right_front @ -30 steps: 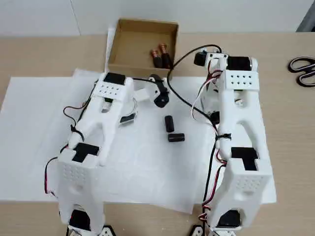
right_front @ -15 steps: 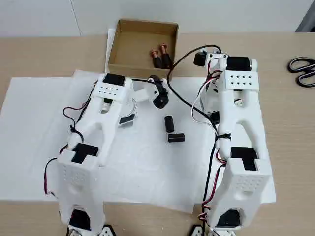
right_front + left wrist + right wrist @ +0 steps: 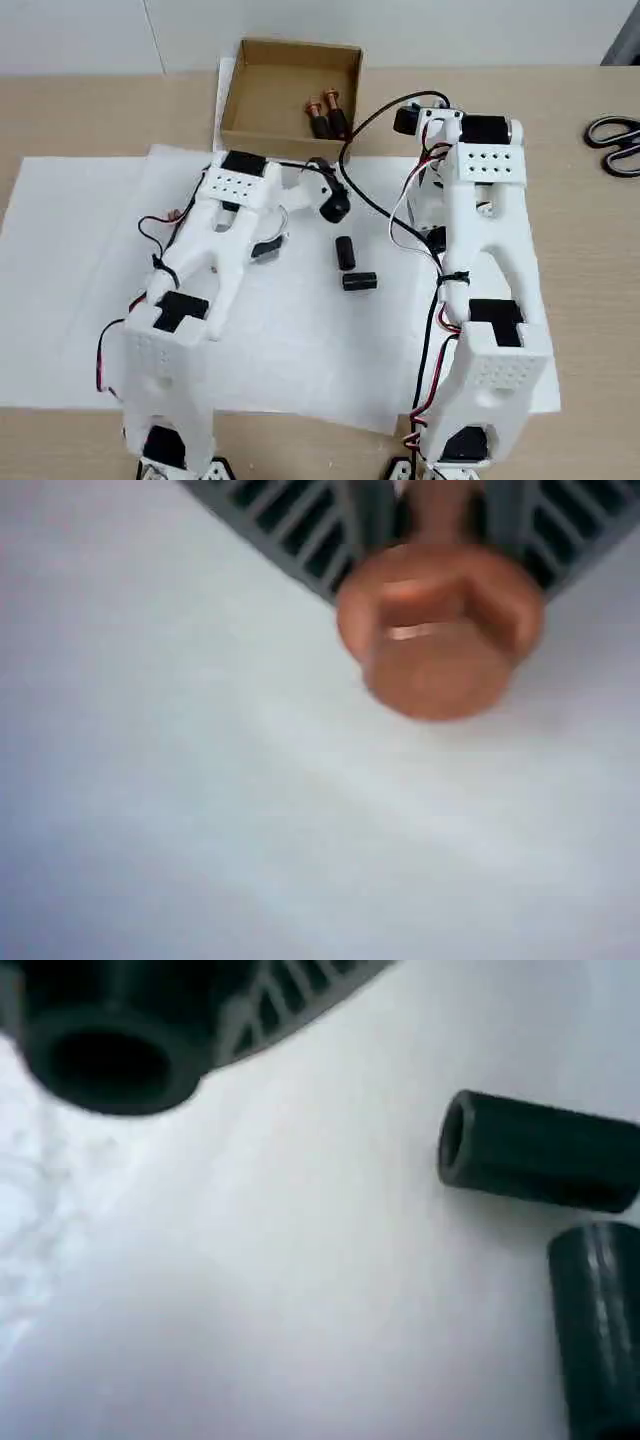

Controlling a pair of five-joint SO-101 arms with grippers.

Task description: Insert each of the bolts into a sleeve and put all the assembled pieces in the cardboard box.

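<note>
Light wooden table, with a big white paper sheet spread over it that runs right up to the near wall of the cardboard box.

Both arms are white and sit on the near side of the box. The left arm ends just short of that near wall. The right arm ends off the box's near right corner.

The box is a shallow brown open tray. Two finished pieces lie inside by its right wall, black tubes with copper heads poking out.

Dark-handled scissors lie well off to the box's right.

Two loose sleeves lie on the paper a bit nearer than the box. They're short matte black tubes with open ends, close together but not touching, one pointing roughly at the box and the other crosswise.

The right gripper is clamped on a third sleeve, open end facing its wrist camera, lifted off the paper.

The left gripper has its dark ribbed jaws closed on the shank of a bolt, shiny copper with a chunky head, just above the paper.
</note>
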